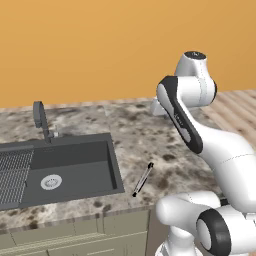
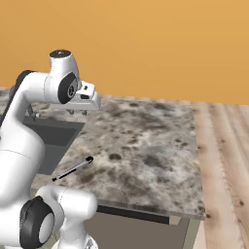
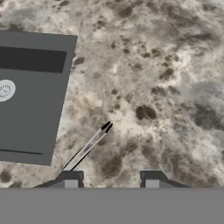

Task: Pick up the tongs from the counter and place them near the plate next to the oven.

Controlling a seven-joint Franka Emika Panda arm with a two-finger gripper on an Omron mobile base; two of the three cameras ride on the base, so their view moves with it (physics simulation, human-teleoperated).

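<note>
Left base view: from behind and left of the arm, looking forward and down over the sink (image 1: pixel 65 170) and counter (image 1: pixel 135 130). Right base view: from behind and right, facing the same counter (image 2: pixel 146 146) toward the orange wall (image 2: pixel 146 44). Hand view: nearer, looking steeply down at counter (image 3: pixel 166 87) and sink (image 3: pixel 30 96). Shared by all three: the tongs (image 1: pixel 143 179) (image 2: pixel 73 168) (image 3: pixel 89 145) beside the sink.
</note>
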